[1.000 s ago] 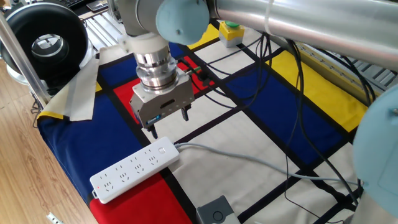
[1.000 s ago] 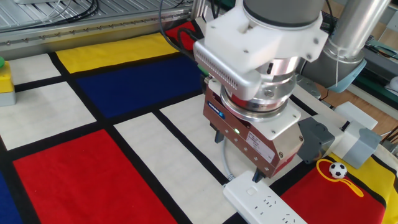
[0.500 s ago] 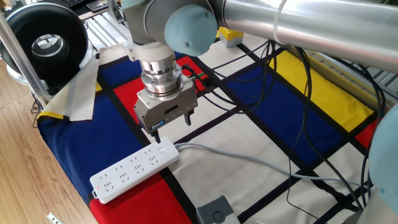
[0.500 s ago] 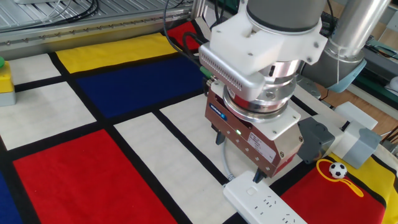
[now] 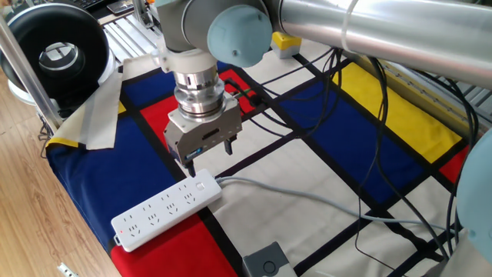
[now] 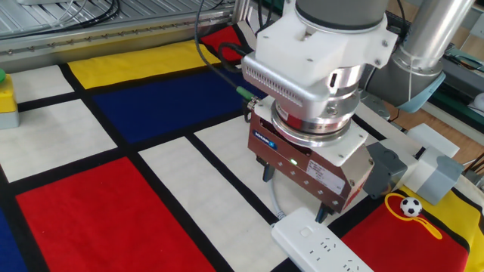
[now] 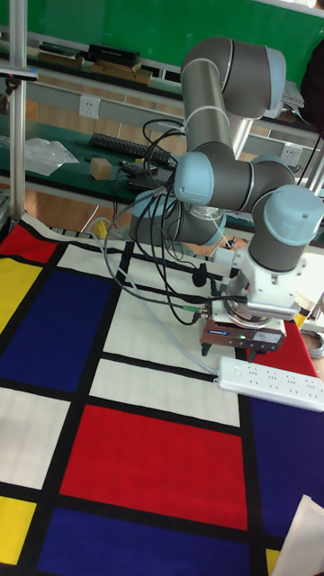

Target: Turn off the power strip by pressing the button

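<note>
White power strip (image 5: pixel 167 209) lies below the gripper (image 5: pixel 209 155), whose 2 fingers stand apart, holding nothing.

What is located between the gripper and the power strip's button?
Nothing: in one fixed view the gripper hangs just above the button on the power strip, with only open air between.

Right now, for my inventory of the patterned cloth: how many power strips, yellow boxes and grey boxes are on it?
Power strips: 1
Yellow boxes: 1
Grey boxes: 1
Total: 3
</note>
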Robot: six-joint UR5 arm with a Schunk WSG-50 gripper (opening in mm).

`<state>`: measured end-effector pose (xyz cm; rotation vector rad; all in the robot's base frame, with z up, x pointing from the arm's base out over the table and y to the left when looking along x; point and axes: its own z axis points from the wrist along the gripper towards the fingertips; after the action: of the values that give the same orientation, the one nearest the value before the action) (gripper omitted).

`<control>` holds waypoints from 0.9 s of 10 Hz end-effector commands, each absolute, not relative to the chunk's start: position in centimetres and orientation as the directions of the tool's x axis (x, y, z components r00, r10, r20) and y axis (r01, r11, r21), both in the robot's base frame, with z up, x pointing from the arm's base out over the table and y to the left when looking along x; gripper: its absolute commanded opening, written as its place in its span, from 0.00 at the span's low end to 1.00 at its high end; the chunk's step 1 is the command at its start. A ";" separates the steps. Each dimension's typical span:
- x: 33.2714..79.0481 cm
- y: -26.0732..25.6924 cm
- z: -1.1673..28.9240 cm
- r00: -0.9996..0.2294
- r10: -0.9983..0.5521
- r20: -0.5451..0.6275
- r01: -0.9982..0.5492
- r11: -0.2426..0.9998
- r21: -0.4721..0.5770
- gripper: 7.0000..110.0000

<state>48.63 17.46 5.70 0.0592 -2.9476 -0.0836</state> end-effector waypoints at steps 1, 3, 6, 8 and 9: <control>48.8 18.8 6.0 -0.961 -0.223 0.162 -0.200 0.969 0.147 0.79; 48.8 19.0 6.0 -0.949 -0.274 0.153 -0.249 0.954 0.164 0.79; 48.9 16.2 5.9 -0.965 -0.184 0.185 -0.177 0.983 0.050 0.79; 49.6 16.0 6.9 -0.965 -0.189 0.181 -0.180 0.981 0.064 0.79; 49.1 16.7 7.1 -0.947 -0.276 0.166 -0.260 0.959 0.113 0.79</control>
<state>49.08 16.55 6.35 0.3180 -2.9371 -0.0856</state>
